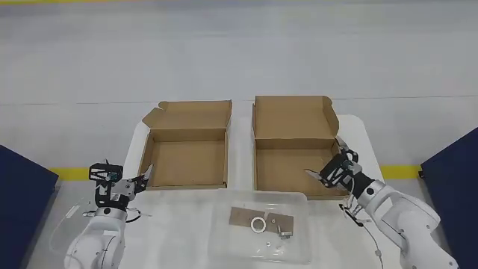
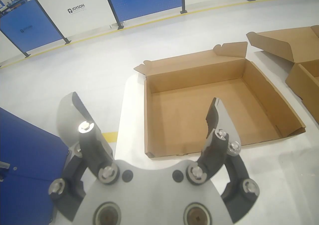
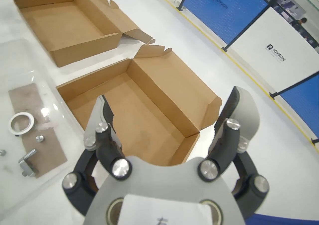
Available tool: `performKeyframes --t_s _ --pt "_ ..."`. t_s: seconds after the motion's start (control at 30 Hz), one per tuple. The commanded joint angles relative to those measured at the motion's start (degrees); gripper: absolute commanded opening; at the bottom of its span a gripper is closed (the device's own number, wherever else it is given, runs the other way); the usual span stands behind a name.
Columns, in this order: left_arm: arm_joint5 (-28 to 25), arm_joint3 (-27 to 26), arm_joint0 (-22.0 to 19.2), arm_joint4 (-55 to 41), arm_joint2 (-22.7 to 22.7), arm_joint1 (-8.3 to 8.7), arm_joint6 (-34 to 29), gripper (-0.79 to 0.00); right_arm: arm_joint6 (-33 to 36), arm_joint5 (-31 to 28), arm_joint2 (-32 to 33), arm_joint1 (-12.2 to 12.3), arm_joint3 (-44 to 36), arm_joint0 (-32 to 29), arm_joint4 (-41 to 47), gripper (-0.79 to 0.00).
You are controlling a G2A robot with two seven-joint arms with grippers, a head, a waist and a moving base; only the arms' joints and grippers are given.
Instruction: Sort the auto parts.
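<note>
Left tool (image 1: 144, 175): wide open, holding nothing, by left box's near-left corner.
Left box (image 1: 187, 161): open, on desk (image 1: 179, 213).
Tray (image 1: 224, 213): clear, nearer centre; holds ring (image 1: 258, 225), bracket (image 1: 284, 231), nuts (image 3: 39, 138).
Right box (image 1: 287, 168): open.
Right tool (image 1: 327, 161): wide open, holding nothing, over right box's near-right part.

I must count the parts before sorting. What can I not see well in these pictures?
- Small parts in the tray, top view: too small to name.
- Tray, right wrist view: cut by the picture's edge; one part there half shown.
- Right box floor, right wrist view: partly behind the right hand.
- Right box, left wrist view: cut by the edge.
</note>
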Motion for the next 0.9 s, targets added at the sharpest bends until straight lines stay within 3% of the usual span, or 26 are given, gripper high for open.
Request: performKeyframes --t_s 0.0,0.23,0.37,0.5,0.67,0.87 --pt "0.0 0.0 0.0 0.0 0.0 0.0 0.0 0.0 0.01 0.09 0.0 0.0 0.01 0.01 -0.02 0.0" --pt "0.0 0.0 0.0 0.0 0.0 0.0 0.0 0.0 0.11 -0.63 -0.38 0.07 -0.49 0.03 -0.93 0.0" --pt "0.0 0.0 0.0 0.0 0.0 0.0 0.0 0.0 0.79 -6.24 -0.99 0.62 -4.36 0.43 -4.84 0.0" --pt "0.0 0.0 0.0 0.0 0.0 0.0 0.0 0.0 4.81 -14.05 -1.96 1.21 -7.64 1.58 -6.91 0.0" --pt "0.0 0.0 0.0 0.0 0.0 0.0 0.0 0.0 14.59 -20.1 -3.51 1.52 -10.51 3.93 -6.05 0.0" --pt "0.0 0.0 0.0 0.0 0.0 0.0 0.0 0.0 16.17 -20.94 -3.83 1.56 -10.83 4.34 -5.5 0.0"
